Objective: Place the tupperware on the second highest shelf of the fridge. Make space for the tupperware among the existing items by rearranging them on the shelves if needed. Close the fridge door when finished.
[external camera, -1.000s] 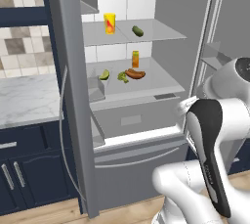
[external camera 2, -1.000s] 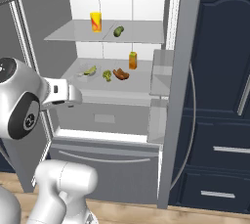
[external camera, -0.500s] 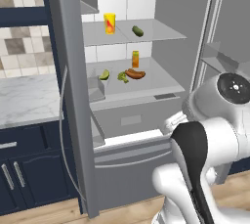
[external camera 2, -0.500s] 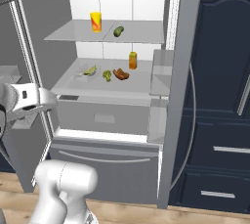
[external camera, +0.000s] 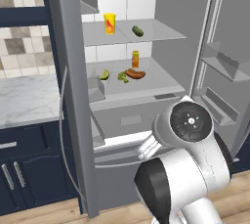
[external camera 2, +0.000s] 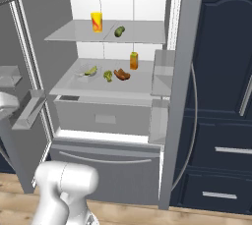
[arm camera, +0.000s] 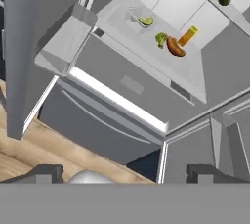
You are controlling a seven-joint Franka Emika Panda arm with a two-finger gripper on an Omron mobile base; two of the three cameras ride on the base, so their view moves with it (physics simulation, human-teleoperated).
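Tupperware (arm camera: 141,19) contents blurred; claw (arm camera: 124,173) fingertips cropped, spread.

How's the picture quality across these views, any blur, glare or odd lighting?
Left base view: sharp, flat rendered light, soft shading under the fridge shelves. Right base view: equally crisp, no glare. Hand view: rolled sideways, bright strip below the drawer front; tupperware small but clear.

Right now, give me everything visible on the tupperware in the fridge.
The tupperware is a small, shallow, clear-whitish box that looks like plastic, with yellow-green food inside. No lid is discernible. It sits flat on the broad grey shelf, toward that shelf's left end in the right base view, left of the small green vegetable piece and apart from it. Nothing grips it; the shelf is its only visible contact.
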